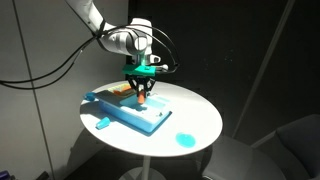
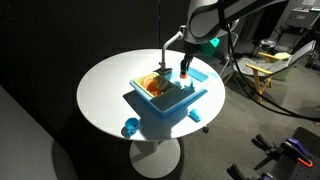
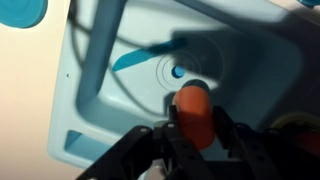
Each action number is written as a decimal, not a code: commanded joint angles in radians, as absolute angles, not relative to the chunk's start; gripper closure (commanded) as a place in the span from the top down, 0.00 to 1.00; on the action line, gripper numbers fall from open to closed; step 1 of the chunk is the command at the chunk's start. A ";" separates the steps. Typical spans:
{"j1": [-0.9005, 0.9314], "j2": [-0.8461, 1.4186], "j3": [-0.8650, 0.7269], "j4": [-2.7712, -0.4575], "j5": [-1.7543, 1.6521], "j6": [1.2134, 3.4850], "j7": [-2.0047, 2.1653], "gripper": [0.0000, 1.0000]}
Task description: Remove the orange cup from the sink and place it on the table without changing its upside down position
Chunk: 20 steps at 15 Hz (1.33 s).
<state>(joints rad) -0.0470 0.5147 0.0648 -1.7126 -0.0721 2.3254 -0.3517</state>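
The tiny orange cup [image 3: 192, 112] sits between my gripper's [image 3: 193, 128] two fingers, just above the basin of the light blue sink [image 3: 110, 95], near its round drain. The cup's shadow falls on the basin floor. In both exterior views the gripper [image 1: 143, 93] [image 2: 186, 67] points straight down over the sink [image 1: 130, 115] [image 2: 168, 103], with a bit of orange cup [image 1: 142, 98] [image 2: 184, 72] at its tips. The sink stands on the round white table [image 1: 200, 115] [image 2: 105, 85]. The thin white faucet [image 2: 163, 55] rises beside the gripper.
A small round blue dish [image 1: 185, 139] [image 2: 130, 127] [image 3: 20, 10] lies on the table apart from the sink. Some orange and yellow things lie in the sink's other part. The surroundings are dark, with cables and equipment [image 2: 265, 65] beyond the table.
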 commanded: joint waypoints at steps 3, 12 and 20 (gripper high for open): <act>-0.012 0.457 0.034 -1.748 -0.095 2.205 -0.257 0.14; 0.004 0.379 0.039 -1.797 -0.093 2.153 -0.248 0.14; 0.010 0.261 0.040 -1.943 -0.092 2.174 -0.243 0.14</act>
